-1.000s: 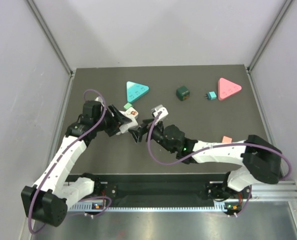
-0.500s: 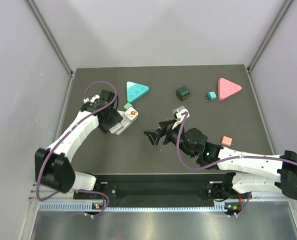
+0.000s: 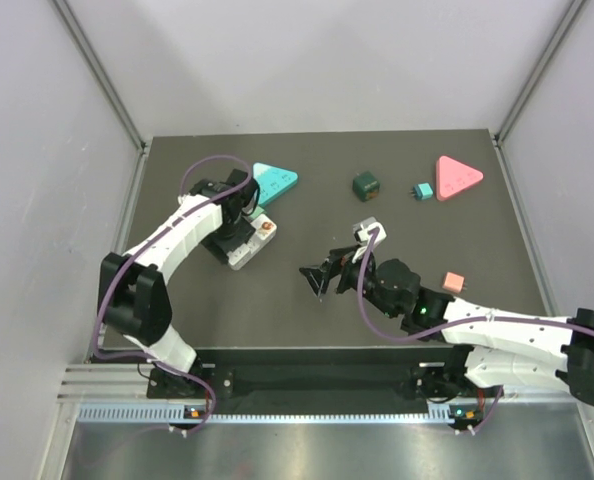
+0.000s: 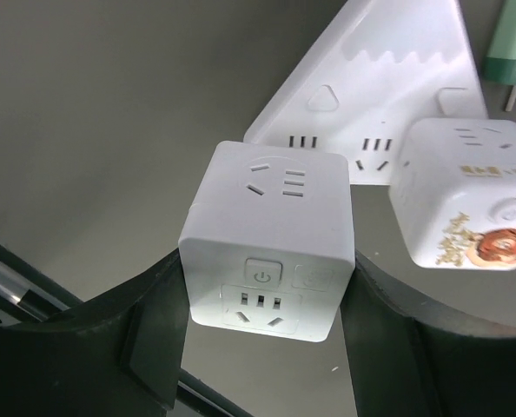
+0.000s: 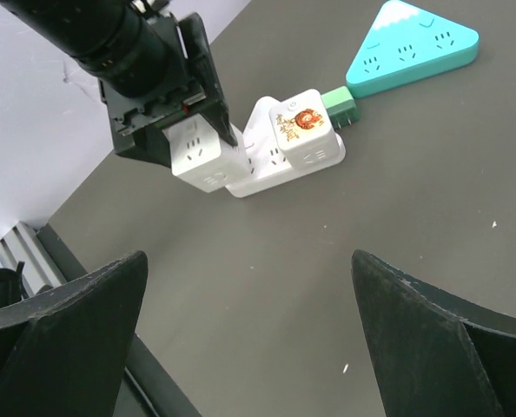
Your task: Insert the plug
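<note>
Left pincer [image 4: 267, 334]: grasping white cube [image 4: 271, 230].
Right pincer [image 5: 249, 339]: released, empty.
Advice: line the cube squarely over the white strip [image 4: 388, 82] sockets, then press straight.

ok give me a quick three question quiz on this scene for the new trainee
1. True or false: the right gripper holds something.
2. What does the left gripper grip? A white cube, B mug, C screwdriver.
3. Fill in: the triangle farthest right in the top view is ___.
Key: 1 false; 2 A; 3 pink.
</note>
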